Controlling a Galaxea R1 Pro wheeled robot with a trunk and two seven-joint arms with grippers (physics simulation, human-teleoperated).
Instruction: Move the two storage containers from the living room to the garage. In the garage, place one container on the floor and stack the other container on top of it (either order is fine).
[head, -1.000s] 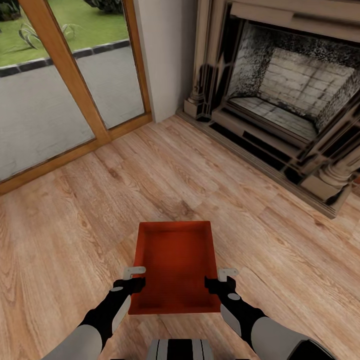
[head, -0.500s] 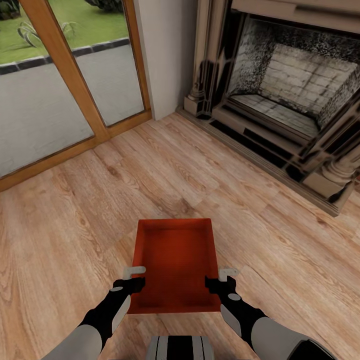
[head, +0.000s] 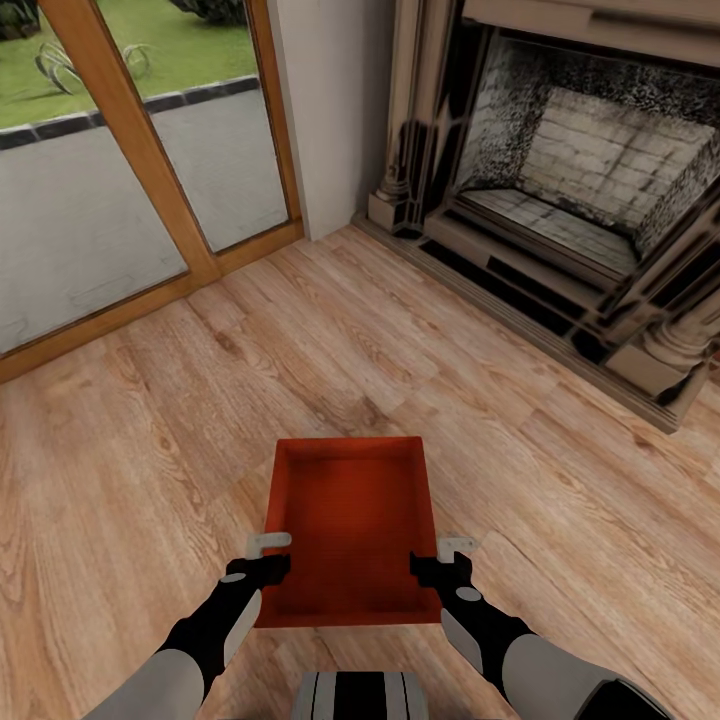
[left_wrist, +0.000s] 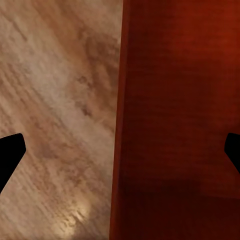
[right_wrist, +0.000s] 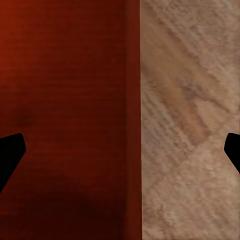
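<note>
Head view: one orange-red storage container (head: 348, 530), open top, nothing visible inside, sits at 6 o'clock in the frame, low and centred, over the light wood plank floor (head: 150, 450) of the living room. Left gripper (head: 268, 556) is at the container's left long wall, around 7 o'clock from its centre; right gripper (head: 444, 558) at the right long wall, around 5 o'clock. Both are near the container's end closest to the robot.

Left wrist view: fingertips (left_wrist: 10, 152) spread wide, one over the planks, the other over the container's inside, the container (left_wrist: 175, 120) wall running between them (no contact seen). Right wrist view mirrors this: fingers (right_wrist: 10, 152) wide apart straddling the container (right_wrist: 70, 110) wall, floor (right_wrist: 190, 120) on the outer side.

Fireplace (head: 580, 190) at 1–2 o'clock, sooty brick firebox with a pale surround. Glass doors (head: 120, 170) with wood frame at 10–11 o'clock, paving and grass outside. White wall strip (head: 335, 110) between them at 12.
</note>
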